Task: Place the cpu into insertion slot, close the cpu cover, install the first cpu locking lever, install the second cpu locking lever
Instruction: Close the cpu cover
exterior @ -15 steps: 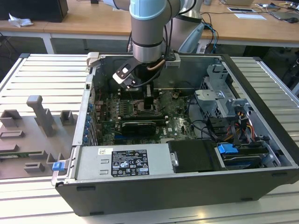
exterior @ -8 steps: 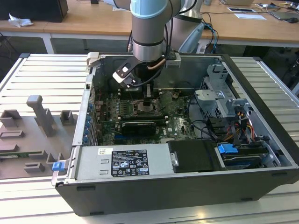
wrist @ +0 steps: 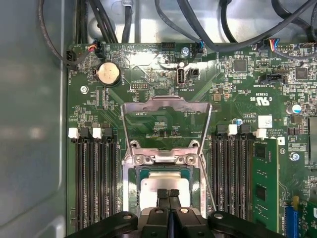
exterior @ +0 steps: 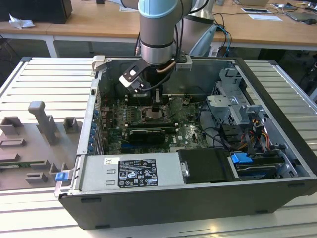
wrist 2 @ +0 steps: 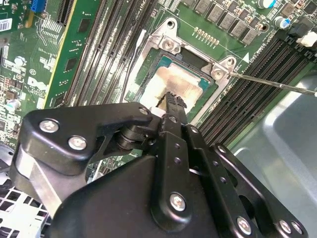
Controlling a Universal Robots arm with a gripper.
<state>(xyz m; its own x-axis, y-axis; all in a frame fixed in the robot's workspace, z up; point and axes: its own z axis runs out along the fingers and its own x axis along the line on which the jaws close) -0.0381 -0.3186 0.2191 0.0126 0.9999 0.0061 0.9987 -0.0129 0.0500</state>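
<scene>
Cpu, the small flat square chip with a pale silver-beige metal face (wrist: pixel 157 182), is lying inside the insertion slot, the square dark socket with a silver metal rim (wrist: pixel 130 198), directly under the tips of the black two-finger gripper (wrist: pixel 168 192). In both wrist views the gripper is pressing its fingers together with nothing between them, so it is not grasping the chip. Whether the tips are touching the metal face or hovering just above it, I cannot tell. The cpu cover, a thin silvery metal frame plate with a square window (wrist: pixel 168 101), is standing open just beyond the gripper, hinged at the far edge of the socket. A thin steel wire locking lever (wrist 2: pixel 272 83) is sticking out free to one side of the gripper, and long narrow black memory slots (wrist: pixel 94 178) are running on both sides of it. I am judging that the step in hand is seating the chip. To do it well, the chip should be lying flat with all four edges inside the rim, and any contact should be light and straight down, without sliding sideways, because the contacts under it are probably fragile.
</scene>
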